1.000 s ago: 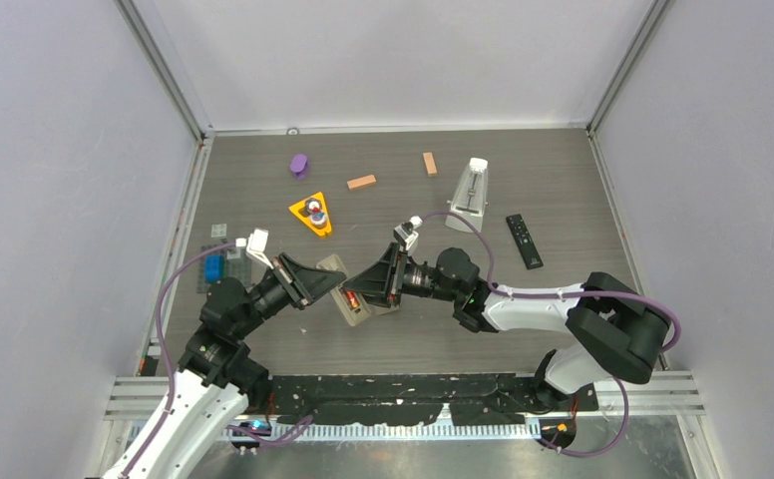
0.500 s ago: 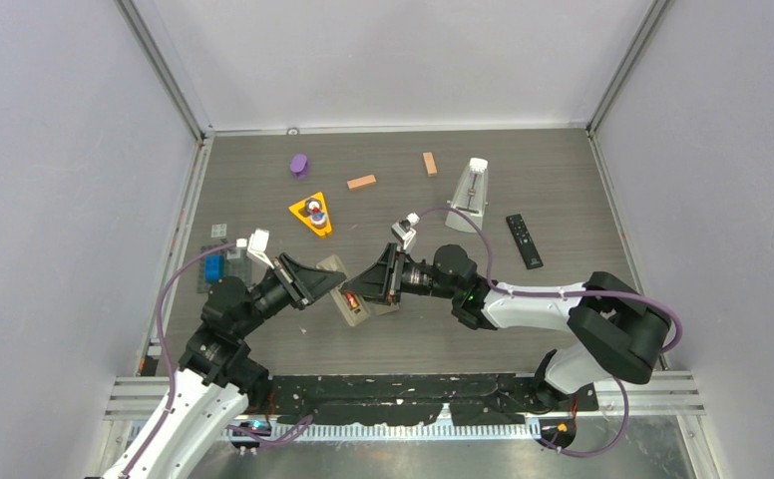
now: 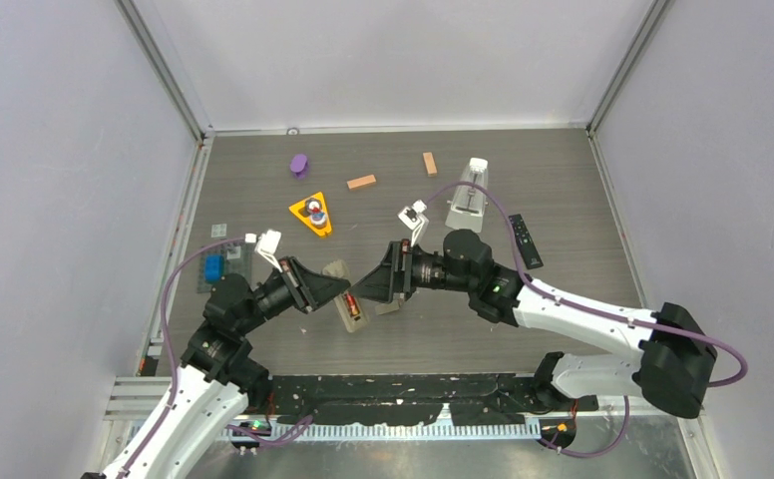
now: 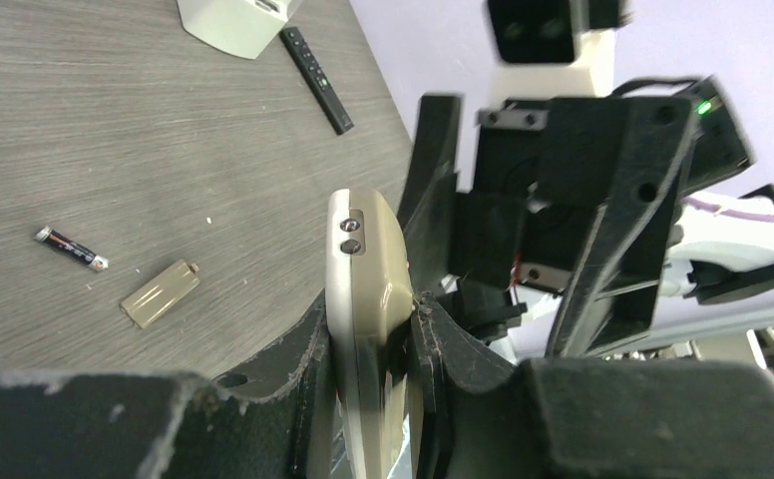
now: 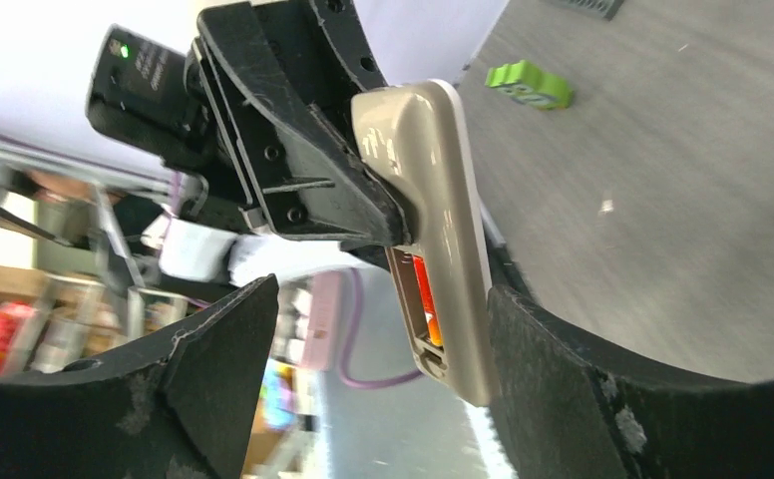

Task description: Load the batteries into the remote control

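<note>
My left gripper [image 3: 318, 289] is shut on the beige remote control [image 3: 343, 297], holding it on edge above the table; its jaws press both faces [image 4: 366, 269]. A red-orange battery [image 5: 425, 299] sits in the remote's uncovered compartment [image 3: 351, 304]. My right gripper [image 5: 383, 379] is open, its jaws wide, and the remote's lower end stands just inside its right finger [image 5: 563, 379]. In the top view this gripper [image 3: 375, 289] faces the remote from the right. A dark battery [image 4: 71, 248] and the beige compartment cover [image 4: 161, 293] lie on the table.
A black remote [image 3: 525, 239] and a white wedge-shaped object [image 3: 468, 195] stand to the back right. Two orange-brown blocks [image 3: 361, 182], a purple piece [image 3: 299, 165] and a yellow triangle [image 3: 311, 215] lie further back. A blue object [image 3: 213, 266] sits at the left edge.
My right gripper has opened from a narrower gap and its arm has swung out to the right. The left gripper still holds the remote, shifted slightly.
</note>
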You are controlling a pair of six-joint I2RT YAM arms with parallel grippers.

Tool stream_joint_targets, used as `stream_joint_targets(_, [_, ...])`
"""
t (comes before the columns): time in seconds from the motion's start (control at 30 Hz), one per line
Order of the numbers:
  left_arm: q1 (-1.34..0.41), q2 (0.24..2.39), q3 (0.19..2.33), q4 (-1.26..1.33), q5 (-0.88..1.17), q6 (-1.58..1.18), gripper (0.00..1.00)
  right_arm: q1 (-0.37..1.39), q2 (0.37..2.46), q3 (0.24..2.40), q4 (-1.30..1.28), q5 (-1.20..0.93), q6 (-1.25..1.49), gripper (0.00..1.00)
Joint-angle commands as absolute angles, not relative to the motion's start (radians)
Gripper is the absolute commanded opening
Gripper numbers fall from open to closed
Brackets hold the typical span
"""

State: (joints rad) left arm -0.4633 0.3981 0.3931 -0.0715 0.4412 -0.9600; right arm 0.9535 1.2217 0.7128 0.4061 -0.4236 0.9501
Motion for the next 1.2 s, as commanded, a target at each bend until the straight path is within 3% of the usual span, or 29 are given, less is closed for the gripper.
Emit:
stream_joint_targets(0.0, [-0.463,0.421,0.451,0.030,0.547,-0.873,0.00,0.967,1.166,0.846,0.125,-0.373,0.603,0.81])
stream_joint_targets(0.1, [-0.463,0.424,0.456,0.061,0.592,-0.861,0.00,1.018,1.173,0.906,-0.061,-0.221,0.489,0.80])
stream_joint_targets(0.37, [-0.463,0.423,0.473,0.025,0.574,-0.848,0.00,1.160,1.238,1.028,-0.198,0.074,0.403,0.70])
stream_joint_targets(0.63, [-0.463,0.425,0.476,0.015,0.563,-0.848,0.00,1.198,1.272,1.053,-0.206,0.130,0.405,0.58])
stream_joint_targets(0.83, [-0.463,0.424,0.467,0.023,0.567,-0.862,0.00,1.218,1.300,1.071,-0.211,0.148,0.404,0.55])
stream_joint_targets(1.07, [-0.463,0.416,0.463,0.022,0.566,-0.861,0.00,1.219,1.287,1.054,-0.211,0.165,0.415,0.34])
stream_joint_targets(1.17, [-0.463,0.412,0.461,0.022,0.565,-0.861,0.00,1.220,1.276,1.048,-0.203,0.155,0.427,0.34])
